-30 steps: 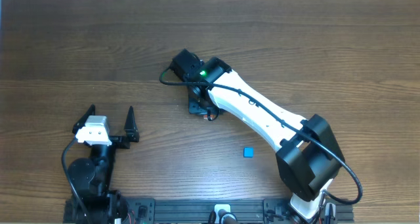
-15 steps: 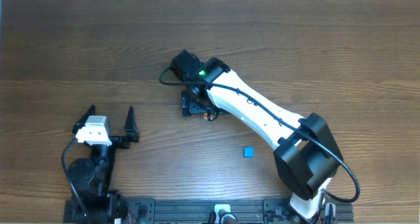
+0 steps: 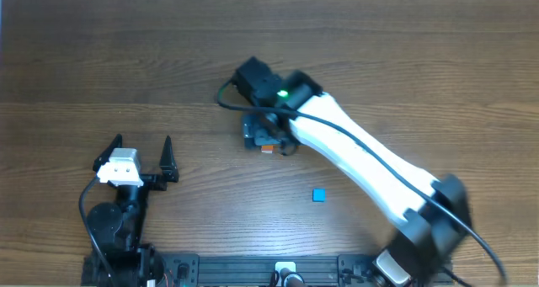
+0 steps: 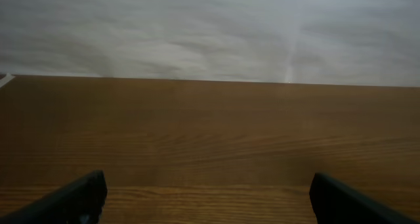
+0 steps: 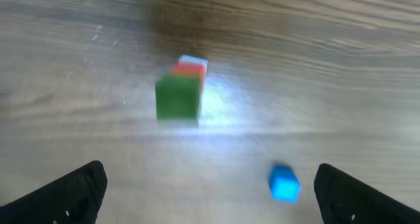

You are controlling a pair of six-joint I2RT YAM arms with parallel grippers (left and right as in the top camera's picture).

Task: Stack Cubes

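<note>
- Top view: the right arm [image 3: 362, 165] runs from the bottom right corner up across the table [image 3: 438, 60] to the middle. The right claw [image 3: 268, 135] hangs there, pointing down.
- The claw's dark body stands in the way of the stack [image 3: 267, 149]; just a red-orange sliver peeks out at its near edge.
- The blue cube [image 3: 318, 194] lies alone on the wood, nearer the arm bases and well apart from the stack. The white forearm passes just beside it without covering it.
- The left arm [image 3: 118, 211] stands folded at the left. The left claw [image 3: 141, 141] is spread wide with nothing in it, far from both the stack and the blue cube.
- Left wrist view: the left claw's two fingers [image 4: 72, 198] sit at the lower corners, spread fully apart with only bare wood between them. A white wall [image 4: 210, 27] rises past the table's far edge.
- Right wrist view: the right claw's fingers [image 5: 72, 191] are also at the lower corners, gaping wide and gripping nothing.
- Below the claw the stack stands free. A green cube [image 5: 177, 98] is on top, a red cube [image 5: 188, 69] under it, and a pale cube [image 5: 194, 58] lowest, though blur hides the pale cube's exact colour.
- The blue cube sits on the table near the stack, not touching it, closer to one finger than to the other.
</note>
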